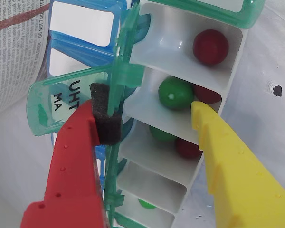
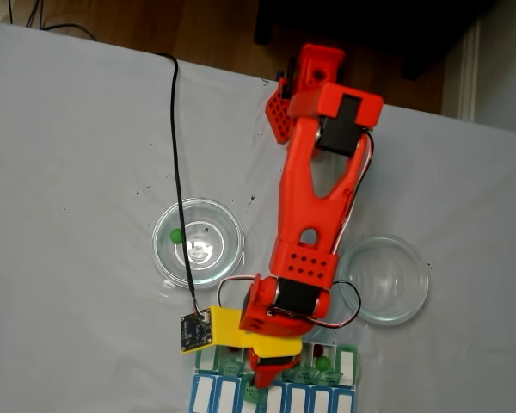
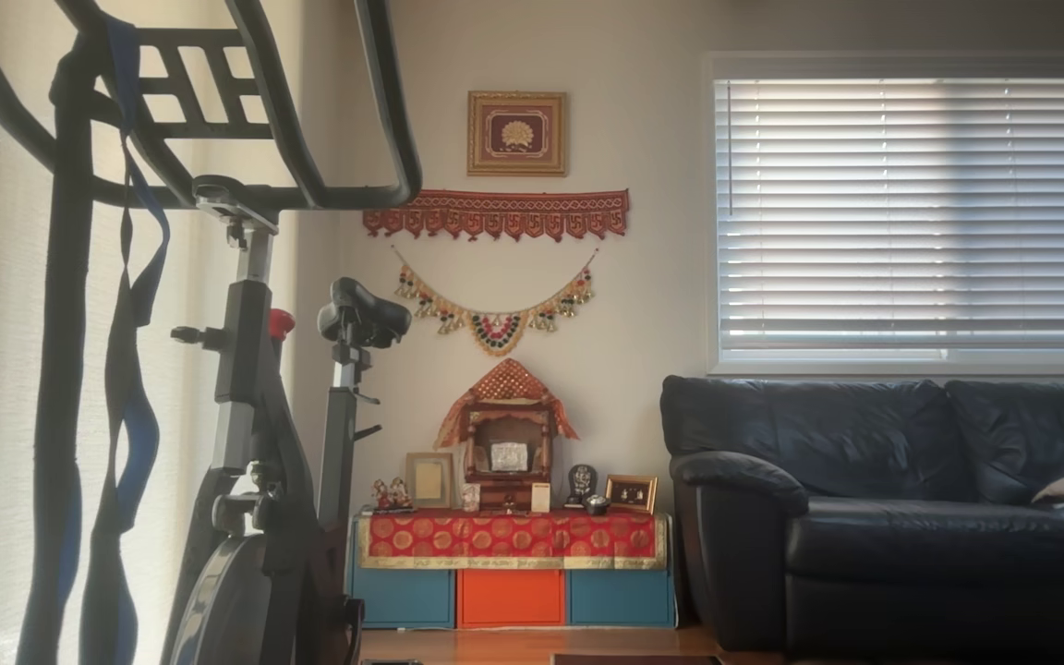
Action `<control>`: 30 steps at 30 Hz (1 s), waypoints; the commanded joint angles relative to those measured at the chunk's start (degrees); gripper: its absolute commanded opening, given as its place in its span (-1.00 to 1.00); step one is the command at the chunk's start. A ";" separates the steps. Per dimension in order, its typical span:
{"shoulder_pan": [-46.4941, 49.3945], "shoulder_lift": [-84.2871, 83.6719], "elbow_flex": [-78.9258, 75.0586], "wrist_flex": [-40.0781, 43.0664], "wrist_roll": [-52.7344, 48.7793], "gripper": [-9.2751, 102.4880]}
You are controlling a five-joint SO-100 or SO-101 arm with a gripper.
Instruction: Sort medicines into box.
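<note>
White table cover (image 2: 77,172): carries everything listed.

Red arm (image 2: 314,215): reaches down the fixed view to the pill organizer at the bottom edge.

Two clear glass dishes: the left dish (image 2: 198,242) holds one green pill (image 2: 177,235); the right dish (image 2: 383,280) looks empty.

Pill organizer (image 1: 180,61): white compartments open, green lids folded back, blue row alongside. In the wrist view, one compartment holds a red pill (image 1: 210,46), the next a green pill (image 1: 175,93) and a red one, the next the same pair; lower down a green one shows.

Gripper (image 1: 147,111): jaws apart, straddling the compartment row, nothing held; the red finger's foam pad touches the lid marked THU.

Step, by judgement: depositing, nearly done. Next: lift clear and fetch the last green pill from the left dish.
</note>
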 commanded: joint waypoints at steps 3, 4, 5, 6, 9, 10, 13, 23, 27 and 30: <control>-1.05 5.62 -5.80 2.29 -1.14 -0.46; -0.88 5.19 -7.03 4.39 -1.41 -0.55; -0.79 5.10 -7.82 5.62 -1.41 -0.64; -0.62 5.19 -8.35 6.94 -1.32 -0.71; -0.62 7.03 -7.91 10.11 -2.11 -0.81; -0.62 7.29 -8.35 12.83 -2.29 -0.81; 0.70 4.31 -17.14 26.98 -4.39 -0.81; 8.53 4.57 -28.83 49.92 -11.34 -0.81; 12.57 8.09 -24.43 52.03 -14.59 -0.81; 14.68 9.67 -22.15 51.50 -13.97 -0.81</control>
